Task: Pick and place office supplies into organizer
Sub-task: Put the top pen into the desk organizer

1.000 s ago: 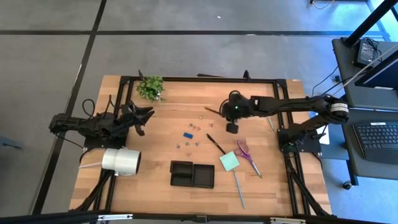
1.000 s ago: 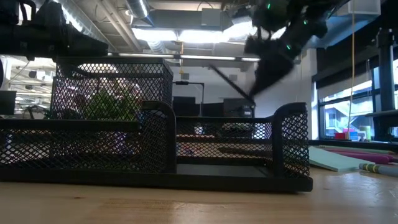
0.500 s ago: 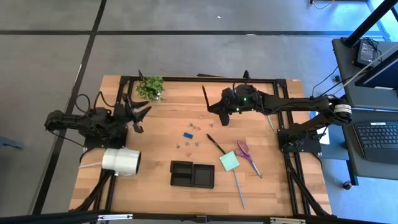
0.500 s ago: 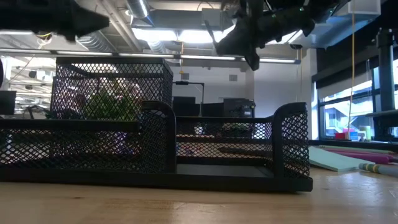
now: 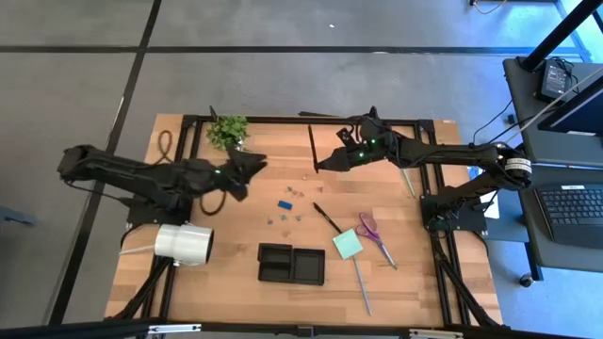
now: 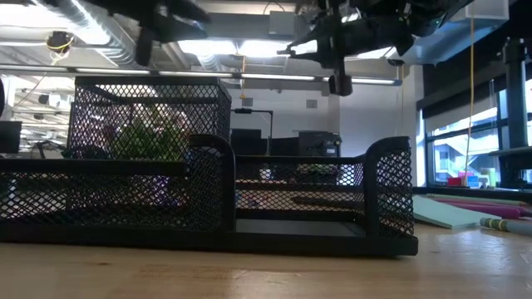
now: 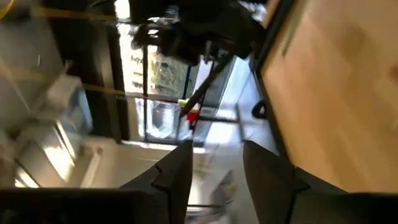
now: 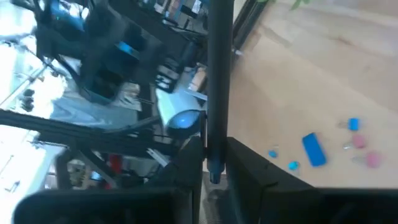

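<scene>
Plant (image 5: 228, 132) and white roll (image 5: 183, 245) beside organizer (image 5: 292, 265)

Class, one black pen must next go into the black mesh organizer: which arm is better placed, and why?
The right. Its gripper is already shut on a black pen, raised above the table. The left gripper holds nothing and hovers near the plant, no closer to the organizer.

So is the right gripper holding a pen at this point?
Yes: in the right wrist view the right gripper is shut on a thin black pen, which sticks out well past its fingers.
</scene>
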Controlling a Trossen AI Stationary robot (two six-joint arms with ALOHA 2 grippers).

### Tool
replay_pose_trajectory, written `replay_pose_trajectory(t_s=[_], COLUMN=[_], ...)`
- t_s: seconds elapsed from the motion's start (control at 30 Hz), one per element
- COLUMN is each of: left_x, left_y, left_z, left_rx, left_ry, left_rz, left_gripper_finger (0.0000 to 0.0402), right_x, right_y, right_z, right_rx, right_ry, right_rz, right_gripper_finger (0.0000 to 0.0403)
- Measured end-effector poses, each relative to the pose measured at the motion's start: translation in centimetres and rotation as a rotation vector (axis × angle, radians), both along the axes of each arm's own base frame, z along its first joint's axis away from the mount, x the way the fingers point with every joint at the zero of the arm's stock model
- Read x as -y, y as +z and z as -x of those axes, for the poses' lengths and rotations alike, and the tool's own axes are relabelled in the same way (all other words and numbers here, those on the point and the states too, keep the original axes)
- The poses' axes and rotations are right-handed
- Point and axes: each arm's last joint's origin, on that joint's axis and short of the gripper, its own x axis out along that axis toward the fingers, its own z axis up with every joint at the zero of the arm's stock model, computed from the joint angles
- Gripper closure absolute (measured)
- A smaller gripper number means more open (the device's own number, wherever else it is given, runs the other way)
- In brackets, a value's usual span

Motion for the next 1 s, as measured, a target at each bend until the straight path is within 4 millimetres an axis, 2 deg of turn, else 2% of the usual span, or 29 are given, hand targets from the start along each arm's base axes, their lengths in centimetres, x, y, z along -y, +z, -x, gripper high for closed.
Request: replay_pose_trajectory(t_s=[0.1, 0.3, 0.5, 1.0], left_x=[0.1, 0.2, -0.5, -2.1], left_y=[0.1, 0.5, 0.1, 0.1], left_z=[-2.2, -5.3, -7.3, -11.1], left_rx=[-0.076, -0.097, -0.173, -0.178], left_ry=[0.008, 0.017, 0.01, -0.001], left_rz=[-0.14, -0.296, -0.366, -0.429], left_gripper_finger=[0.0256, 0.026, 0.0262, 0.0263], right_x=[0.0, 0.1, 0.0, -0.1], right_y=[-0.1, 0.1, 0.4, 0.6], right_z=[-0.1, -0.2, -0.3, -0.3], right_rx=[-0.009, 0.011, 0.04, 0.052], right_ry=[-0.01, -0.015, -0.016, -0.002], right_rz=[-0.04, -0.052, -0.082, -0.13], right_gripper_finger=[0.034, 0.034, 0.034, 0.034])
